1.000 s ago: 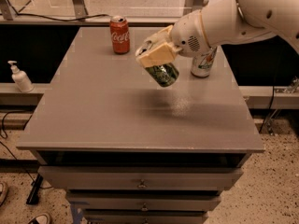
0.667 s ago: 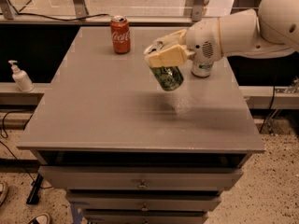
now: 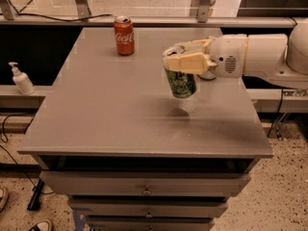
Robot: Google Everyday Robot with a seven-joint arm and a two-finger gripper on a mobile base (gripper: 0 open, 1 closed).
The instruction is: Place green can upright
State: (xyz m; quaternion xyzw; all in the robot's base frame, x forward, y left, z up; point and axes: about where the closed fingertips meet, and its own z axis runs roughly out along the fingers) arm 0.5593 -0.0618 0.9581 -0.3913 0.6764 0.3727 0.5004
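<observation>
Reaching in from the right edge of your view, the tool [image 3: 179, 64] sits over the right-hand middle of the worktop, its cream-coloured fingers [image 3: 190, 61] clamped around the upper end of the pale green drink can with darker green mottling [image 3: 181, 84]. You have the can close to upright, with only a slight lean, its top showing above the grip and its base pointing down. It hangs just clear of the flat grey worktop [image 3: 110, 105], and its dark shadow [image 3: 185, 111] falls on the surface right below it. Behind the tool, the thick white arm [image 3: 260, 56] runs level out to the right edge of the picture.

Further out, a red Coca-Cola can with a silver top [image 3: 124, 35] stands upright near the far edge of the worktop, well apart from your tool and to its left. Beyond the worktop's left side, a small white pump bottle [image 3: 21, 79] stands on a lower ledge. Below the front edge you see grey metal drawers [image 3: 144, 186] stacked one under another.
</observation>
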